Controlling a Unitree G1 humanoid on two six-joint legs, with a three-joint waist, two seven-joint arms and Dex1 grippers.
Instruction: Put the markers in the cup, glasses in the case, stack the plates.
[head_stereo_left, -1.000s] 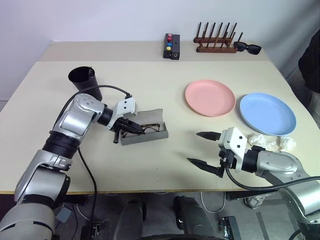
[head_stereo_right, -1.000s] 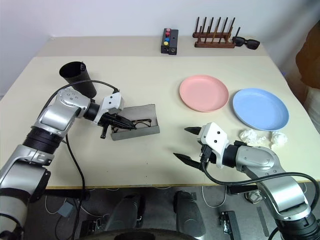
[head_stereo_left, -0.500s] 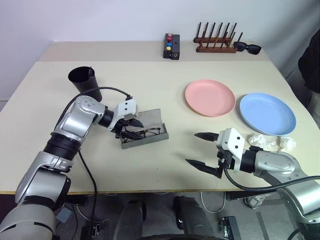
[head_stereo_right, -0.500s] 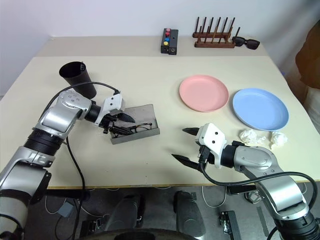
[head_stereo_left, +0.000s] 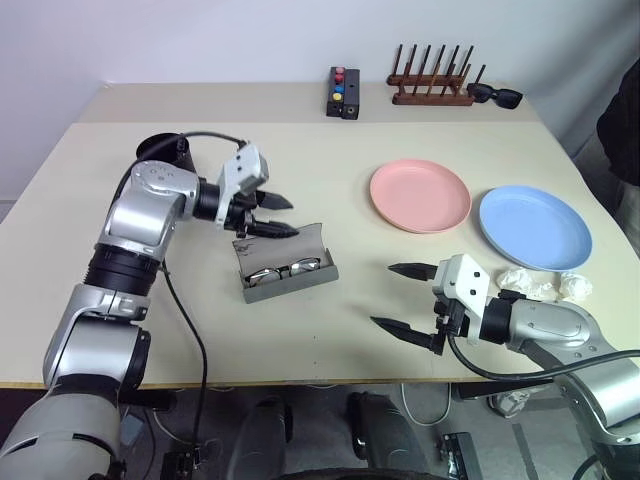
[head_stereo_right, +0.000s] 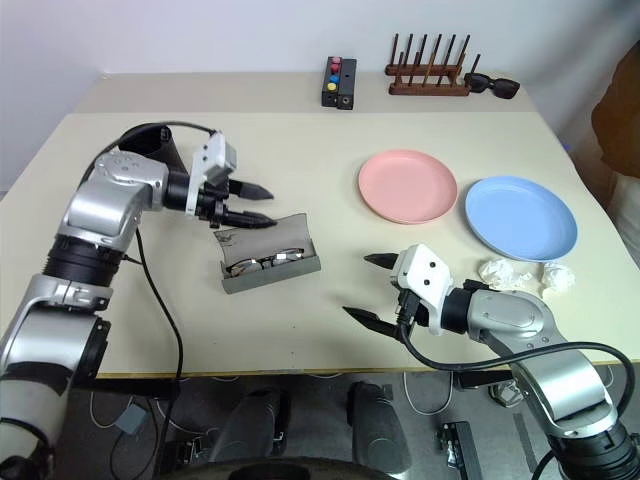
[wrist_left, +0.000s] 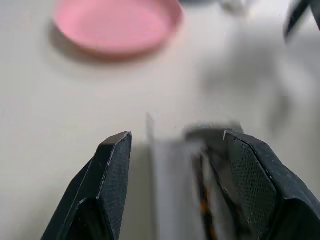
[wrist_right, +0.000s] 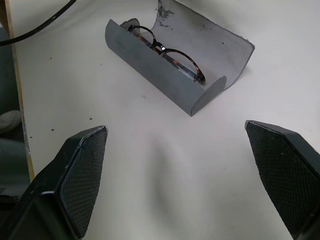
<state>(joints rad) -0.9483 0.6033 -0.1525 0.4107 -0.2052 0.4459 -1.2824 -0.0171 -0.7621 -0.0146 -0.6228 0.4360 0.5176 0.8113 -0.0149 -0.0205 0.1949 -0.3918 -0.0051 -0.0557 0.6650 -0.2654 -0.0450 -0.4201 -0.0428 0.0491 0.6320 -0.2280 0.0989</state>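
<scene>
The grey case (head_stereo_left: 288, 268) lies open at mid-table with the clear-lens glasses (head_stereo_left: 285, 271) lying inside it, also seen as glasses (wrist_right: 167, 52) in the right wrist view. My left gripper (head_stereo_left: 283, 216) hovers just above the case's far edge, open and empty. The black cup (head_stereo_left: 160, 149) stands behind my left arm, largely hidden by it. The markers are hidden. The pink plate (head_stereo_left: 420, 195) and the blue plate (head_stereo_left: 535, 227) sit side by side on the right, apart. My right gripper (head_stereo_left: 385, 295) is open over bare table, right of the case.
A black box with coloured buttons (head_stereo_left: 343, 92), a wooden rack (head_stereo_left: 432, 82) and black sunglasses (head_stereo_left: 495, 95) line the back edge. Crumpled white paper (head_stereo_left: 540, 285) lies near my right arm. A person (head_stereo_left: 625, 110) stands at the far right.
My left gripper opened, let go of the glasses in the case, and rose up and away toward the back. The right arm has not moved.
</scene>
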